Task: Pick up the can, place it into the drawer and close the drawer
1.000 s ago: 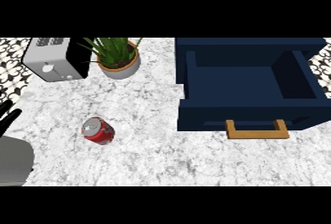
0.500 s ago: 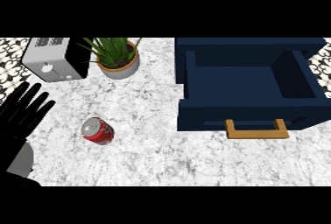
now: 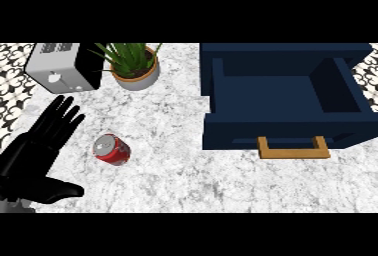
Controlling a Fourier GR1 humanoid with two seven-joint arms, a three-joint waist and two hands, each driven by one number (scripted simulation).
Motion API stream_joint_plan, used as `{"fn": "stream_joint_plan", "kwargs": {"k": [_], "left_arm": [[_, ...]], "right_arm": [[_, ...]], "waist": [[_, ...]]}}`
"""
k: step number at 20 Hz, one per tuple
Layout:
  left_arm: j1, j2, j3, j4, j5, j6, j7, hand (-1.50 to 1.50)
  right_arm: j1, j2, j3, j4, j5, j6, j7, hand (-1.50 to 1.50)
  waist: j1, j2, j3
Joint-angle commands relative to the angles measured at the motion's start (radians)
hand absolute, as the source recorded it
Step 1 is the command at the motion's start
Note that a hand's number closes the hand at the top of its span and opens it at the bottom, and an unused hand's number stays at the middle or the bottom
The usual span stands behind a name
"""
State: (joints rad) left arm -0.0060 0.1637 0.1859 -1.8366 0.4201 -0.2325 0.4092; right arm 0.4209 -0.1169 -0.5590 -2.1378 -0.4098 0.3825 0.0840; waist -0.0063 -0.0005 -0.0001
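Reaching for the can (image 3: 111,149), we see the left hand (image 3: 35,152) at the left edge of the counter (image 3: 177,175), fingers straight and spread wide, thumb held out toward the near side, holding nothing. The can stands upright just to the right of that hand, apart from it, with its silver top facing up. The dark blue drawer (image 3: 288,135) stands pulled open at the right, well apart from the can, its wooden handle (image 3: 292,149) on the near face. A toaster (image 3: 63,67) and a potted plant (image 3: 135,64) sit at the far left. The right hand does not show. We judge the step in hand to be the approach. To do it well, we would bring the palm to the can's rounded side, fingers on one flank and thumb on the other, across its long axis, since a nudge could tip it over.
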Motion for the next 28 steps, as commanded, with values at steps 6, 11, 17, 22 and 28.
{"fn": "stream_joint_plan", "kwargs": {"k": [6, 11, 17, 22, 28], "left_arm": [[0.044, -0.047, -0.019, 0.177, -0.109, -0.040, -0.184, -1.50], [-0.038, 0.004, 0.056, 0.420, -0.149, -0.085, -0.364, -1.50], [-0.077, -0.004, 0.043, 0.537, -0.235, -0.038, -0.444, -1.50], [-0.055, 0.004, 0.060, 0.624, -0.243, -0.056, -0.539, -1.50], [-0.041, 0.041, 0.063, 0.783, -0.258, -0.147, -0.666, -1.50]], "right_arm": [[0.087, 0.094, -0.048, -0.056, -0.004, 0.092, -0.024, -1.50], [-0.023, 0.011, -0.077, -0.020, -0.048, 0.054, 0.068, -1.50], [0.064, 0.071, -0.142, -0.044, -0.087, 0.156, 0.017, -1.50], [-0.044, 0.035, -0.133, -0.008, -0.037, 0.115, 0.068, -1.50], [-0.088, 0.006, -0.162, 0.016, -0.070, 0.099, 0.109, -1.50]], "waist": [[0.000, -0.001, 0.000], [0.001, 0.002, -0.001], [-0.005, 0.000, 0.000], [0.002, 0.000, 0.000], [0.003, 0.001, 0.000]]}}
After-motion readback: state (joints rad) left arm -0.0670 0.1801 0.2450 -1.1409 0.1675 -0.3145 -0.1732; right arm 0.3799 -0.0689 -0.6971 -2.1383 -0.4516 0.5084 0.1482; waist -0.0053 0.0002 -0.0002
